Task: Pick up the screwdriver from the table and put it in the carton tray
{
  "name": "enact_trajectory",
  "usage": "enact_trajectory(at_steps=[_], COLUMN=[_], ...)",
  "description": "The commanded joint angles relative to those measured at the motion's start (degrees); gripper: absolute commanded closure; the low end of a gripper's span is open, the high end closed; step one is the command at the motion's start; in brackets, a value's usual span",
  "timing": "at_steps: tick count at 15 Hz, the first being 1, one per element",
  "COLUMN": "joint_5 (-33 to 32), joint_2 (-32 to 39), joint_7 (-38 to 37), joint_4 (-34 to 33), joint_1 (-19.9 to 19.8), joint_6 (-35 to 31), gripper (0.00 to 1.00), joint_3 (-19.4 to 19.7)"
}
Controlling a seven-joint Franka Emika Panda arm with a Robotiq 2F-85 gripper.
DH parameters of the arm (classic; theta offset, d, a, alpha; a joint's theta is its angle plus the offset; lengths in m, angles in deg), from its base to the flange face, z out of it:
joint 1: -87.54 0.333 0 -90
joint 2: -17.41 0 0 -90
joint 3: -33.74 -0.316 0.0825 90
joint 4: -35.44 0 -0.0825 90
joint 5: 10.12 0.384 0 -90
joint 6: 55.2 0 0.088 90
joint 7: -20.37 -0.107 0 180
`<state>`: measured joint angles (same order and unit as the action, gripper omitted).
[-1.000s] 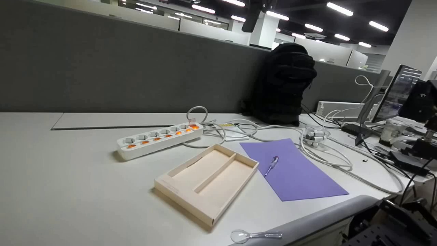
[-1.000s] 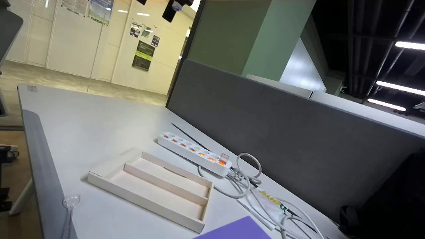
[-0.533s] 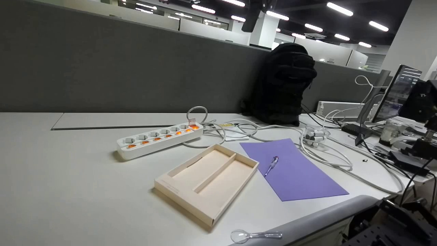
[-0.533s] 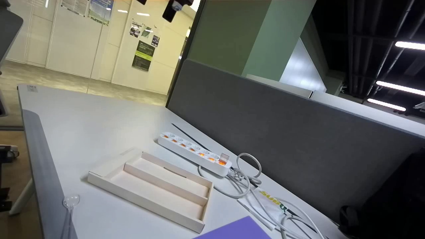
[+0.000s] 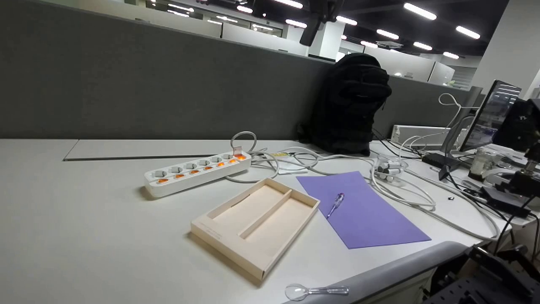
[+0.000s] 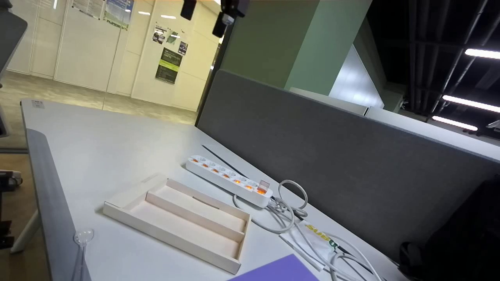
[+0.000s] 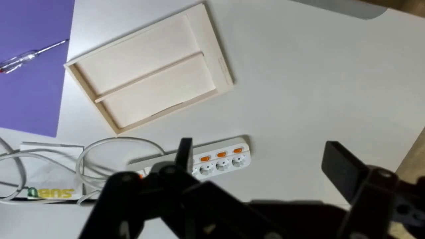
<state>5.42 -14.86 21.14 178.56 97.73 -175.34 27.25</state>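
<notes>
The screwdriver [image 5: 336, 204] is small, with a clear handle, a red end and a thin shaft. It lies on the purple sheet beside the tray, and also shows at the left of the wrist view [image 7: 30, 57]. The beige carton tray [image 5: 280, 219] lies on the light grey table [image 5: 93, 236], with two bare compartments split by a ridge. The tray also shows in the wrist view [image 7: 146, 59]. My gripper [image 7: 259, 145] is open with nothing between its fingers. It hangs high above the table, at the top of an exterior view [image 6: 204, 18].
The purple sheet [image 5: 371, 219] lies right of the tray. A white power strip [image 5: 198, 175] with orange switches and loose white cables [image 5: 312, 158] lies behind it. A clear spoon [image 5: 316, 291] is at the front edge. A black backpack [image 5: 350, 105] leans on the grey partition [image 5: 147, 84].
In the last half second my gripper has moved a little lower in both exterior views, and to the right in the view where both fingers show. The screwdriver and tray have not moved.
</notes>
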Motion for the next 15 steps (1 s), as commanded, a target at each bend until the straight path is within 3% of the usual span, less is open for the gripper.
enact_trajectory(at_steps=[1,7,15], joint_5=[-1.97,-6.78,-6.07], joint_2=[0.34,4.33,13.52], joint_7=[-3.63,-10.76,-13.27], joint_4=[3.17,7.14,10.09], joint_1=[-3.34,-10.27,-14.3], joint_6=[-7.9,-15.92,-21.54], gripper=[0.0,0.0,0.0], joint_3=[-0.08,0.43,4.38])
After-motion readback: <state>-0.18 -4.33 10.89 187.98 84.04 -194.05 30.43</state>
